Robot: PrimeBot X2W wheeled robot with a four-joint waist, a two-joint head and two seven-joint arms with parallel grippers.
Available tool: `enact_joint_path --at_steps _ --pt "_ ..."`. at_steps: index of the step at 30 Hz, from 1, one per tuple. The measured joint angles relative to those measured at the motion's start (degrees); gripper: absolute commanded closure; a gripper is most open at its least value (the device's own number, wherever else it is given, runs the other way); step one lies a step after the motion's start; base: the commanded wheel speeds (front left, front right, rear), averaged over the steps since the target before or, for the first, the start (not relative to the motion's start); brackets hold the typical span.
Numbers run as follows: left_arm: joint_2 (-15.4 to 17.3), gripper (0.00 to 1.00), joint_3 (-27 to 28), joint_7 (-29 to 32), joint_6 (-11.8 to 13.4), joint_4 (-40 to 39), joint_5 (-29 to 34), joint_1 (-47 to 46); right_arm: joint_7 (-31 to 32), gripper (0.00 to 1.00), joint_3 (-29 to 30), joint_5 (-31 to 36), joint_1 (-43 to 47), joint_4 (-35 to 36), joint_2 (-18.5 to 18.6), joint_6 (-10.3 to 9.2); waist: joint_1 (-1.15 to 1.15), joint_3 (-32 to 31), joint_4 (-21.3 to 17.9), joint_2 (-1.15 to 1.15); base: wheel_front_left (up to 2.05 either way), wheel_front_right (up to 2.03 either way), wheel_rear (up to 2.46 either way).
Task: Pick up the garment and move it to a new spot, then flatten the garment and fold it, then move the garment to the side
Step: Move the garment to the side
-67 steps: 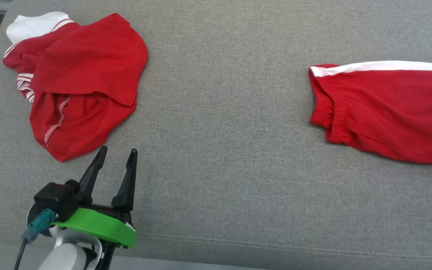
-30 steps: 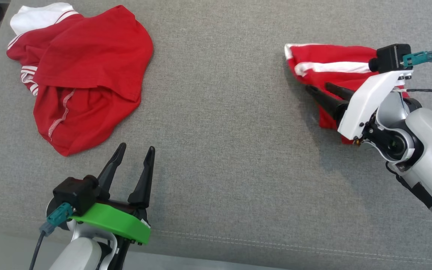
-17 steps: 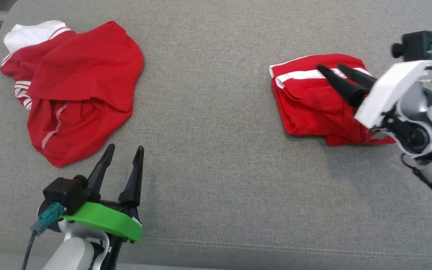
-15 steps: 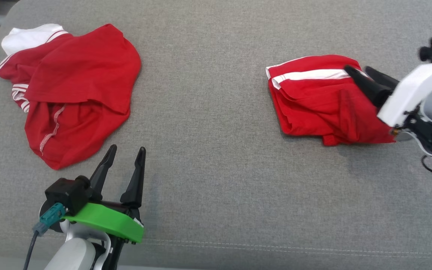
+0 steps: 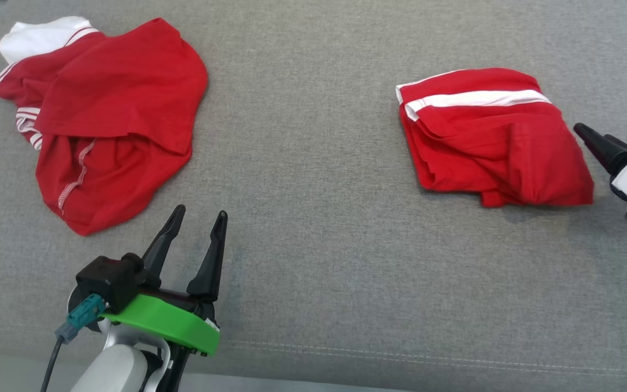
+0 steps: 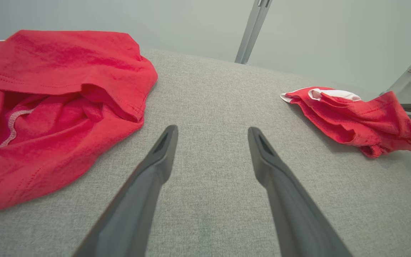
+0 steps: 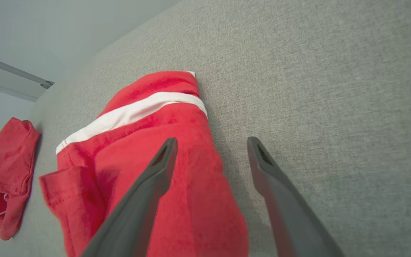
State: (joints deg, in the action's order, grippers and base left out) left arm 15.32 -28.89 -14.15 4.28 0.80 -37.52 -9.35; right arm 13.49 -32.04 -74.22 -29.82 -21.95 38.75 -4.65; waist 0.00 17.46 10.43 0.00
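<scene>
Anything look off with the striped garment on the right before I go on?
Yes: the striped garment is a lumpy bundle rather than a flat fold, with uneven layered edges and a bulge at the corner nearest the right gripper, which stands open beside it.

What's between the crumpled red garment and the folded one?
Nothing: bare grey cushion runs from the crumpled garment to the folded garment, as the head view shows.

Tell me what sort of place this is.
Probably an indoor clothes-folding test space: a wide grey upholstered surface with a stitched seam, a folded red garment and a crumpled red garment on it, and a bare pale wall with metal struts behind.
</scene>
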Motion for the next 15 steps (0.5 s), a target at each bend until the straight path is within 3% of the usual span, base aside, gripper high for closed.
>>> enact_joint_path --at_steps 11,12,13,15 --pt "-0.2 0.0 -0.1 0.1 0.0 0.0 0.1 -1.0 3.2 0.0 1.7 -6.0 0.0 -3.5 -0.7 2.92 0.0 2.3 4.4 0.0 0.0 0.0 0.0" --pt "-0.2 0.0 0.0 0.1 0.0 0.0 0.1 -1.0 3.3 0.53 1.8 -6.5 0.0 -3.7 -0.9 3.26 0.0 2.4 4.7 0.0 0.0 0.0 0.0" --pt "-0.2 0.0 0.0 0.1 0.0 0.0 0.1 -1.0 3.6 0.97 1.8 -6.5 0.0 -3.9 -0.9 3.64 0.0 2.6 5.1 0.0 0.0 0.0 0.0" --pt "-0.2 0.0 0.4 0.1 0.0 0.0 0.1 -1.0 3.8 1.0 2.0 -6.8 -0.2 -4.0 -1.1 4.41 0.0 2.8 5.6 0.0 0.0 0.0 0.0"
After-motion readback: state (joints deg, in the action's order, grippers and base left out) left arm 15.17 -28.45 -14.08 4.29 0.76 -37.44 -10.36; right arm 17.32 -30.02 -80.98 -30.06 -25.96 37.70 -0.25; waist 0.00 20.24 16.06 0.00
